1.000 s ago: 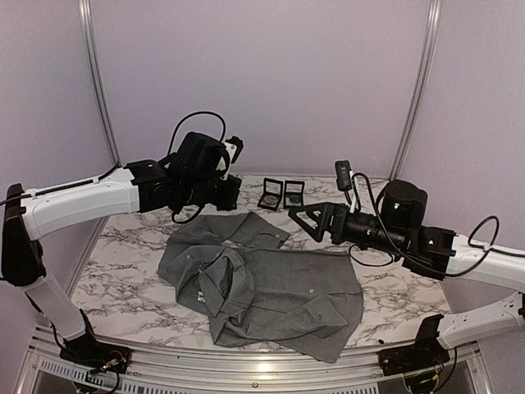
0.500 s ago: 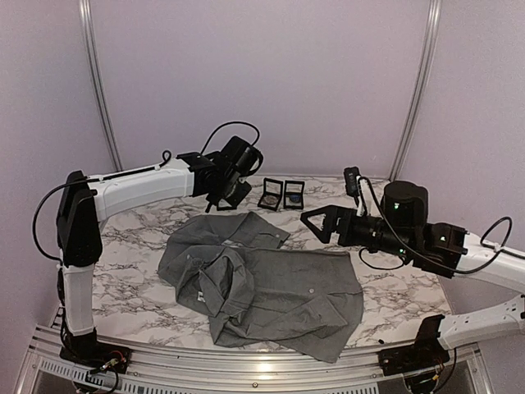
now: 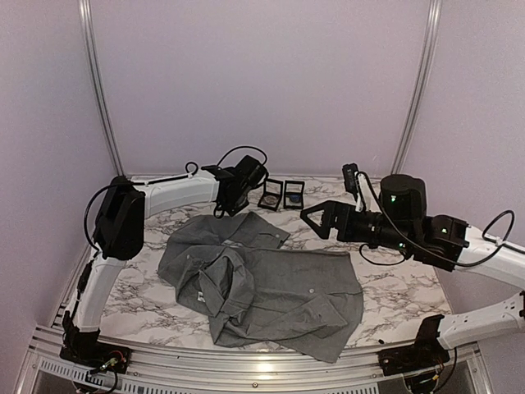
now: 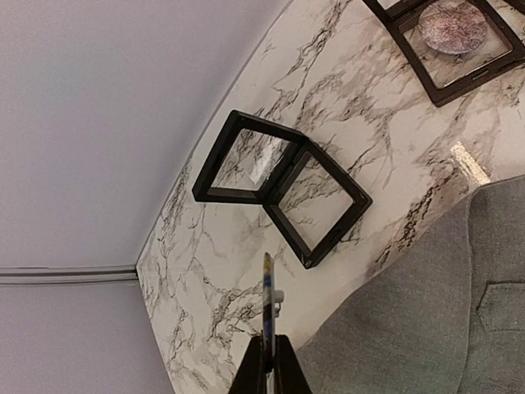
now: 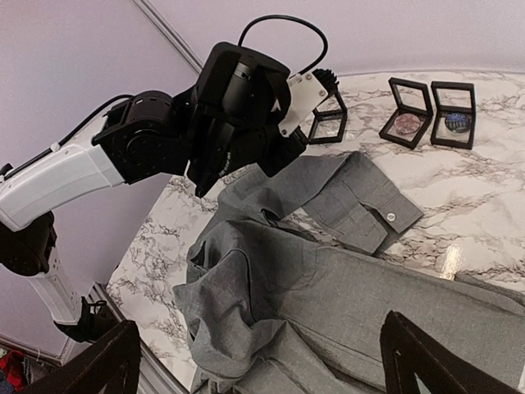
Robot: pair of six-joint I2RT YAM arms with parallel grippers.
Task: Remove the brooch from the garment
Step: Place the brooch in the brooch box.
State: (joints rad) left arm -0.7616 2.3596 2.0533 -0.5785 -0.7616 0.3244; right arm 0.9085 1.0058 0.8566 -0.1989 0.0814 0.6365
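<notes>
The left fingers (image 4: 267, 373) are clenched on a thin flat piece seen edge-on, blue and yellow along its rim with a small white bit at its side. I take it for the brooch (image 4: 267, 300). It is held above the surface (image 4: 385, 139), off the garment (image 4: 443, 312) and just short of the open empty case (image 4: 285, 176), whose two black-framed halves lie hinged apart near the back wall.

The step in hand looks like setting the brooch down in that case. To do it well:

- Carry the piece a little further, until it hangs over one half of the case and not over the hinge.
- Turn the wrist so the flat face looks down. If it goes in on edge, it may roll or tip out.
- Come down slowly and let go only once it rests on the case floor. The light frame could slide if it is nudged.
- Stay clear of the filled case (image 4: 422, 67) further along.

The right fingers (image 3: 312, 215) stand spread wide and grasp nothing. They hover over the far right part of the garment, well apart from the drop — they need only keep out of the way.
</notes>
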